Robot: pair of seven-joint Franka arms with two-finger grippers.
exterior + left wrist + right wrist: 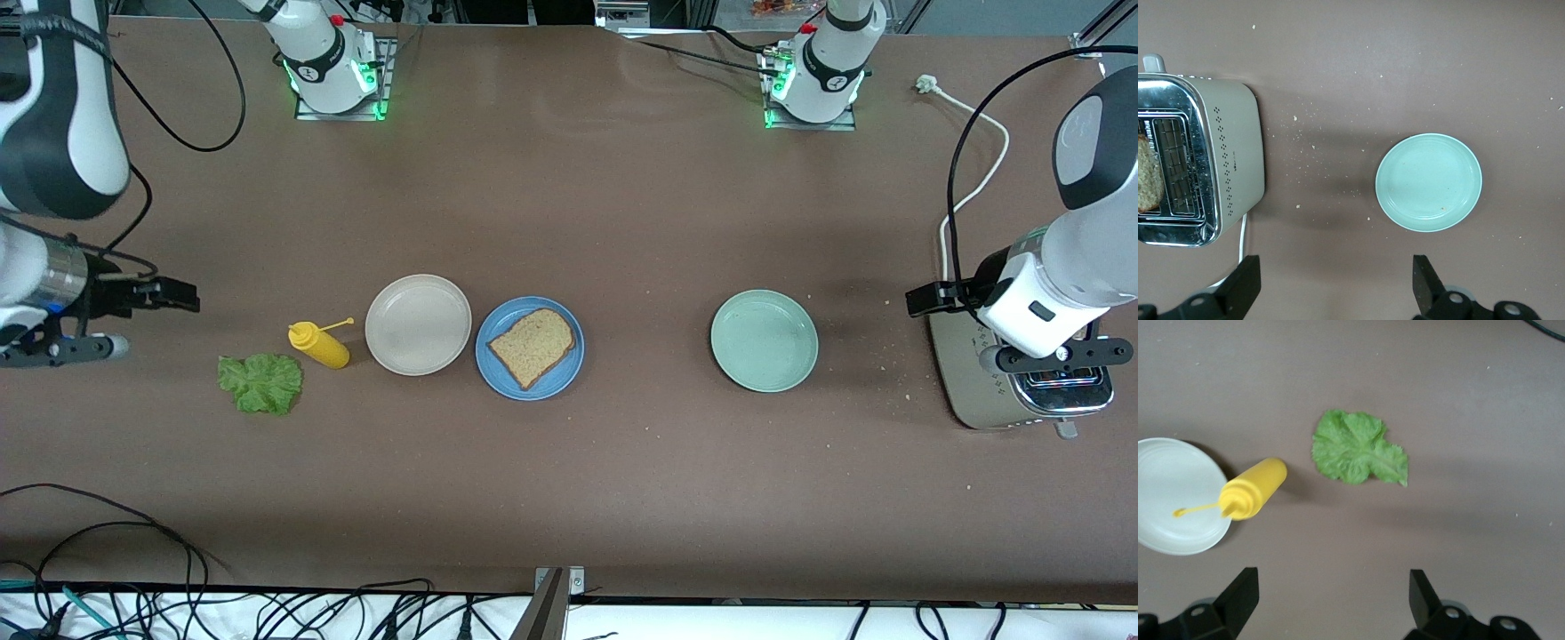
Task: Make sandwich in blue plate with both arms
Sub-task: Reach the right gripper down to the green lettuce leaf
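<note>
Right now I have both pincers released and holding nothing. My left pincer [1335,283] hangs over the bench [622,204] at the left arm's end, above the toaster [1022,391], with its fingers [1245,283] spread wide. From the left wrist view I can see a slice of bread [1148,177] sitting in one of the toaster's slots, and the mint-green plate [1429,182] lying bare on the bench beside the toaster, with crumbs scattered between them.

My right pincer [1331,600] hangs over the bench at the right arm's end, its fingers [1241,593] also spread wide. Below it are the lettuce leaf [1358,450] and the yellow squeeze bottle [1251,488], which stands upright with its nozzle reaching over the rim of the white plate [1165,520].

The blue plate [569,373] sits near the middle of the bench, just beside the white plate and well apart from the mint-green plate. One slice of toast [532,345] lies flat on the blue plate, with nothing on top of it. The lettuce leaf is on the bench itself, slightly nearer to the front camera than the bottle, apart from every plate.
</note>
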